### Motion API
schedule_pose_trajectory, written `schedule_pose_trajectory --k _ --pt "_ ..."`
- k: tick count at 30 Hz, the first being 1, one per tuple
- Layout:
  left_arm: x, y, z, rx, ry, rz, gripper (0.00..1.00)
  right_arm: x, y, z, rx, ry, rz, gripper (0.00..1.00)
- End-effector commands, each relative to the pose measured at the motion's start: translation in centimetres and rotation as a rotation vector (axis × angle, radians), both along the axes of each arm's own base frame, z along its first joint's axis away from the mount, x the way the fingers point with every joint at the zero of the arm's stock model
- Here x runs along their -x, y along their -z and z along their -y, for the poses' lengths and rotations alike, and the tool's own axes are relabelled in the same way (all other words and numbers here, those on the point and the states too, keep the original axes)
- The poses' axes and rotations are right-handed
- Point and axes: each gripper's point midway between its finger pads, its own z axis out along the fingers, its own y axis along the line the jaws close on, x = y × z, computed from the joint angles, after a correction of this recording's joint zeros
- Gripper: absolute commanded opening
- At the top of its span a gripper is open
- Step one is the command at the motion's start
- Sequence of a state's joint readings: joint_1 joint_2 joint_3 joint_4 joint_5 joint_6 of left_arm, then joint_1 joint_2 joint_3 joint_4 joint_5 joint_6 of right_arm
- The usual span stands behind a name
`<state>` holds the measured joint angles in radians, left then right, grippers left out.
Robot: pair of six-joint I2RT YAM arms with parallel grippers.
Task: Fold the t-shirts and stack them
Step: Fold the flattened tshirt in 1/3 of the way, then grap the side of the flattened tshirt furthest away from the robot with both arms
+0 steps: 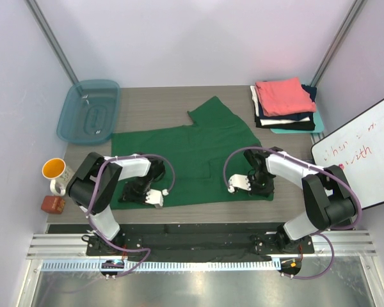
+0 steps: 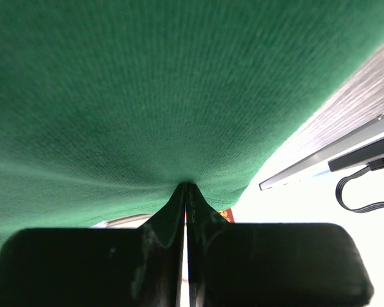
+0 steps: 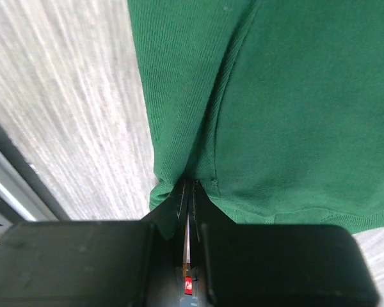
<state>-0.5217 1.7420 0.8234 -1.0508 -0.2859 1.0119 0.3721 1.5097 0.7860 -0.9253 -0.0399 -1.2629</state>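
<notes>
A dark green t-shirt lies spread on the table, one sleeve pointing to the back. My left gripper is shut on its near left edge; in the left wrist view the green cloth is pinched between the jaws. My right gripper is shut on the near right hem; the right wrist view shows the hem clamped at the corner. A stack of folded shirts, coral-pink on top, then white, black and teal, sits at the back right.
A translucent teal plastic tub stands at the back left. An orange-lined mug and a small red-brown object sit on the table at its left edge. A whiteboard leans at the right. A metal rail runs along the near edge.
</notes>
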Motion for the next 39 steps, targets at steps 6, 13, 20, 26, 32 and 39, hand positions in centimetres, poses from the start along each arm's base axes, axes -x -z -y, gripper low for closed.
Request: schedule_pose_trajectory --k 6,13,20,26,32,39 --pt "1.6 1.9 0.8 0.080 -0.033 -0.026 0.00 8.1 0.2 0.6 0.003 0.027 -0.291 0.05" --pt "0.6 -0.9 1.1 0.097 -0.030 0.026 0.00 7.5 -1.7 -0.1 -0.005 0.024 -0.243 0.31" --pt "-3.2 -6.6 2.4 0.156 -0.008 0.202 0.35 2.1 -5.8 -1.1 -0.018 0.026 -0.041 0.56" --pt "-11.4 -11.8 3.6 0.250 -0.111 0.512 0.48 -8.0 -10.3 -3.2 -0.117 0.214 0.223 0.56" --pt "-21.5 -12.1 1.4 0.287 -0.395 0.777 0.68 -23.2 -13.3 -6.1 -0.334 0.624 0.585 0.56" --pt "-30.1 -9.4 0.3 0.486 -0.491 0.798 0.96 -35.7 -14.2 -7.3 -0.433 0.920 0.717 0.59"
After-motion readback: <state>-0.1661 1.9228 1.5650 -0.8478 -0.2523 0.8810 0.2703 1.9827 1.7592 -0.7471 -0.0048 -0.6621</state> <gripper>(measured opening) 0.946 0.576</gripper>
